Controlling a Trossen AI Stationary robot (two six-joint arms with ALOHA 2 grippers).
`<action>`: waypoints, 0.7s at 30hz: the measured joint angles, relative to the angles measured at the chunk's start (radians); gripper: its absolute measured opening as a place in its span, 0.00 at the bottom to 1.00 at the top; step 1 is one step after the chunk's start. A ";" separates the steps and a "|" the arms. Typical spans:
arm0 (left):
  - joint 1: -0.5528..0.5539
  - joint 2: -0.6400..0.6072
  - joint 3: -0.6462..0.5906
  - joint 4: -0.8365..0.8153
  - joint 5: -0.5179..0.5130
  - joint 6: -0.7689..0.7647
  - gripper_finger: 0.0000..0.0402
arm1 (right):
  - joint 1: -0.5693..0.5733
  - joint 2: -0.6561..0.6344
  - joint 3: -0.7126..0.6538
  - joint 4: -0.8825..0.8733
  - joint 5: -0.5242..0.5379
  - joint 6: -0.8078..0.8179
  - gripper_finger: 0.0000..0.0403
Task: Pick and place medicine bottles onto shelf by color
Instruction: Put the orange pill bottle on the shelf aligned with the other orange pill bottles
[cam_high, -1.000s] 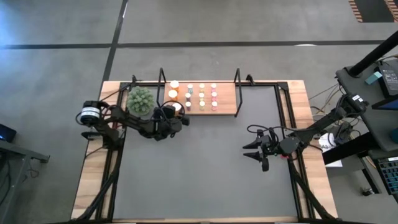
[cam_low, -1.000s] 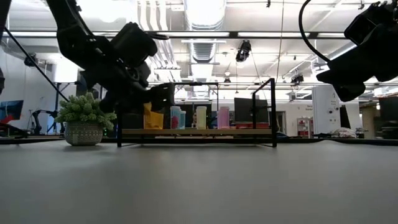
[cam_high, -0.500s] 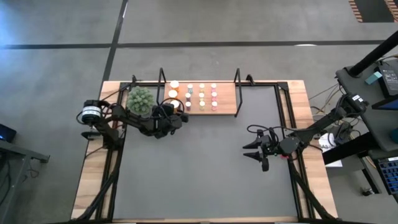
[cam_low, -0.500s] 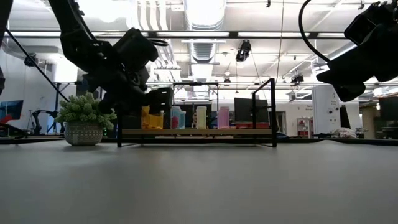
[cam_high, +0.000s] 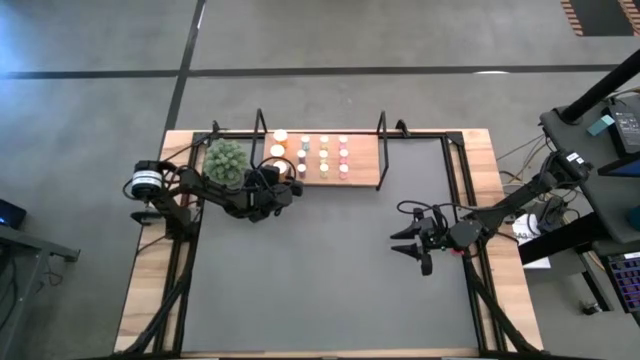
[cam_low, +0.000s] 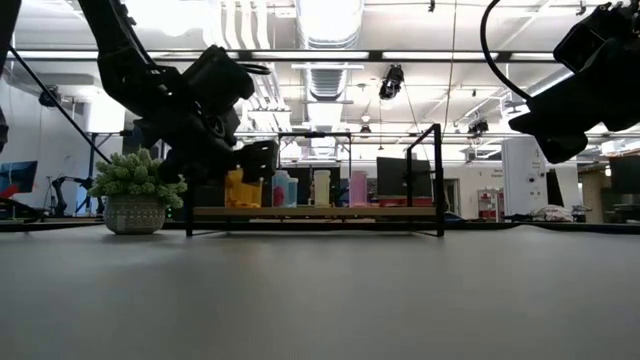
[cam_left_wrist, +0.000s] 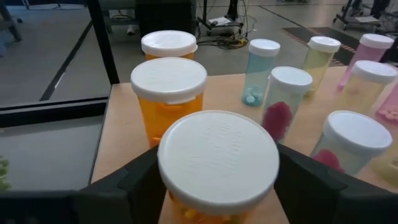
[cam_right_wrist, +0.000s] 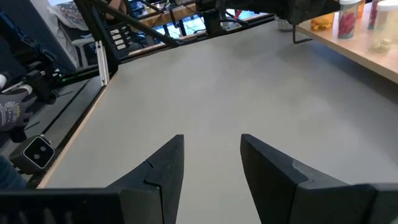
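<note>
1. Orange plastic bottle, wide and white-capped, sits clamped in the left end effector at the shelf's left near corner
2. Probably light, rigid, slick; grip the body below the cap
3. Right end effector waits partly open over the table

Between the dark fingers of the left gripper: orange bottle with white cap. Just beyond it, two more orange bottles, white-capped. Beside these: pale blue, yellow-green and pink bottles, on a light wooden shelf.
</note>
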 joint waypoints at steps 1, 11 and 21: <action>0.000 0.000 0.000 0.001 0.002 0.000 0.61 | 0.000 0.000 0.000 0.000 0.000 0.000 0.37; -0.002 -0.010 0.008 0.007 0.011 0.003 0.67 | 0.000 0.000 0.000 0.000 0.000 0.000 0.37; -0.014 -0.011 0.021 0.006 0.017 0.008 0.67 | 0.000 0.000 0.000 0.000 0.000 0.000 0.37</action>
